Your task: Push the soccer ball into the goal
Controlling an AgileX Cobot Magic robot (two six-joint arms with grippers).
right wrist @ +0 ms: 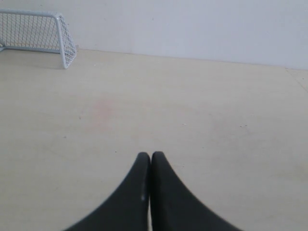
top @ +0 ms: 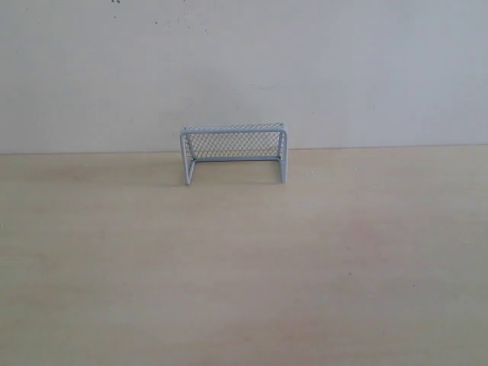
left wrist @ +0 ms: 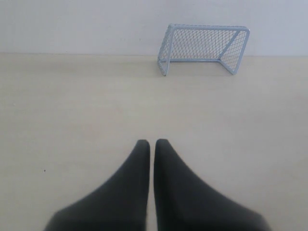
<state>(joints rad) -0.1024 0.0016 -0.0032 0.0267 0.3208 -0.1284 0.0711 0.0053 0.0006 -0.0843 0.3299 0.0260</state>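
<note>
Exterior view — goal (top: 234, 155) stands on the table (top: 244, 267) near the wall (top: 244, 69).

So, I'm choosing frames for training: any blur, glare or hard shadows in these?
Exterior view: flat, even light; the goal casts only a faint shadow. Left wrist view: goal mesh crisp, left claw dark, blurred toward the lens. Right wrist view: right claw likewise featureless black; no glare.

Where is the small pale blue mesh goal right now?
In the exterior view, the pale blue-grey wire-mesh goal stands upright at the centre of the far edge of the light wooden table, before the white wall, mouth facing the camera.
</note>
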